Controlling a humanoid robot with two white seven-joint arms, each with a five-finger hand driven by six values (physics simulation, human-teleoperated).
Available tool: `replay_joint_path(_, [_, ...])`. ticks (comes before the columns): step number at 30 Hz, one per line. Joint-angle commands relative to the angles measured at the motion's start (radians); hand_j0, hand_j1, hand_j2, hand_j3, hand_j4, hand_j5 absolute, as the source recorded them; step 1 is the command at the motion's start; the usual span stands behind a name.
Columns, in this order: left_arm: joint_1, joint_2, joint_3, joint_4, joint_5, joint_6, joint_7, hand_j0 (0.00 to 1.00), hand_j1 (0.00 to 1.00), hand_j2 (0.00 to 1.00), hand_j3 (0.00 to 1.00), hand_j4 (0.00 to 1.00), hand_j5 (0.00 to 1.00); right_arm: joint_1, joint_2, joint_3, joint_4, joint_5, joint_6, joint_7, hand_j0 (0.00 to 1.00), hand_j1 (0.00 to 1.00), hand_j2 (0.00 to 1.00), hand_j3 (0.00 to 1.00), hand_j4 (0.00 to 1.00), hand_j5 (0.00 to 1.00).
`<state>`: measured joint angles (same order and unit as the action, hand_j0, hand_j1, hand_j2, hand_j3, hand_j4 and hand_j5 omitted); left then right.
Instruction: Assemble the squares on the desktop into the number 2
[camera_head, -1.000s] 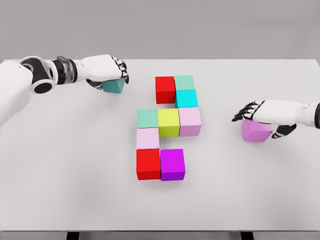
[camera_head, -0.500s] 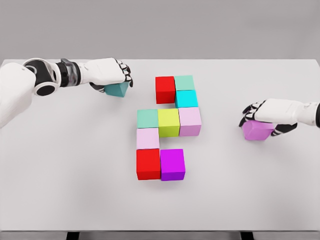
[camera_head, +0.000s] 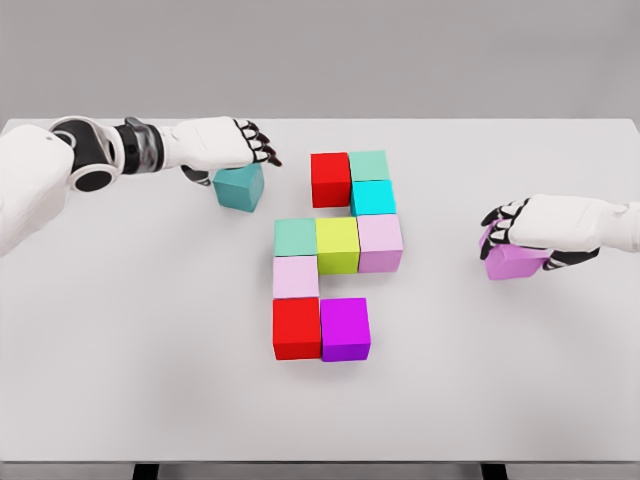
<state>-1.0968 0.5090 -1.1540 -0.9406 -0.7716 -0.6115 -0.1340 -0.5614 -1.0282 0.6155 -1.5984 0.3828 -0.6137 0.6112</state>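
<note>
A white desk (camera_head: 120, 380) under a plain grey wall carries nine cubes packed near its centre, from a red cube (camera_head: 329, 179) at the back to a magenta cube (camera_head: 345, 329) at the front. Toward the desk's back-left corner the left hand (camera_head: 222, 146) rests over a teal cube (camera_head: 239, 187) — fingers extended past it, not gripping. Near the right edge the right hand (camera_head: 540, 226) curls down over a violet cube (camera_head: 513, 261), clasping it.

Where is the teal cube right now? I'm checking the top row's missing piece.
In the head view, the teal cube sits upper left on the table, just under the left hand, left of the red cube.
</note>
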Motion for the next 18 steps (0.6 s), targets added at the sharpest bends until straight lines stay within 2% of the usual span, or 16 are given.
replay_joint_path(1, [-0.002, 0.005, 0.008, 0.002, 0.005, 0.001, 0.001, 1.00, 1.00, 1.00, 1.00, 1.00, 1.00, 0.000, -0.015, 0.000, -0.043, -0.005, 0.003, 0.000, 0.69, 0.69, 0.69, 0.69, 0.69, 0.69])
replay_joint_path(6, [0.003, 0.071, 0.077, -0.009, 0.035, 0.001, 0.005, 1.00, 1.00, 1.00, 1.00, 1.00, 1.00, 0.014, -0.018, 0.000, -0.097, -0.007, 0.003, 0.000, 0.69, 0.69, 0.69, 0.69, 0.69, 0.69])
replay_joint_path(10, [0.009, 0.152, 0.092, -0.015, 0.031, 0.001, -0.001, 1.00, 1.00, 1.00, 1.00, 1.00, 1.00, 0.034, -0.035, 0.000, -0.146, -0.007, 0.003, 0.000, 0.69, 0.69, 0.69, 0.69, 0.69, 0.69])
replay_joint_path(11, [0.025, 0.178, 0.094, -0.027, 0.008, 0.001, -0.001, 0.97, 0.97, 0.97, 0.97, 0.97, 0.97, 0.035, -0.036, 0.000, -0.147, -0.007, 0.003, 0.000, 0.69, 0.69, 0.69, 0.69, 0.69, 0.69])
replay_joint_path(12, [0.029, 0.195, 0.100, -0.040, -0.020, 0.001, -0.003, 0.89, 0.89, 0.89, 0.89, 0.89, 0.89, 0.035, -0.036, 0.001, -0.149, -0.009, 0.003, 0.000, 0.69, 0.69, 0.69, 0.69, 0.69, 0.69])
replay_joint_path(14, [0.041, 0.203, 0.103, -0.060, -0.084, 0.001, -0.003, 0.88, 0.88, 0.88, 0.88, 0.88, 0.88, 0.048, -0.041, 0.000, -0.163, -0.012, 0.003, 0.000, 0.69, 0.69, 0.69, 0.69, 0.69, 0.69])
replay_joint_path(18, [0.058, 0.224, 0.102, -0.069, -0.113, 0.001, -0.003, 0.88, 0.88, 0.88, 0.88, 0.88, 0.88, 0.067, -0.039, 0.001, -0.167, -0.019, 0.003, 0.000, 0.69, 0.69, 0.69, 0.69, 0.69, 0.69])
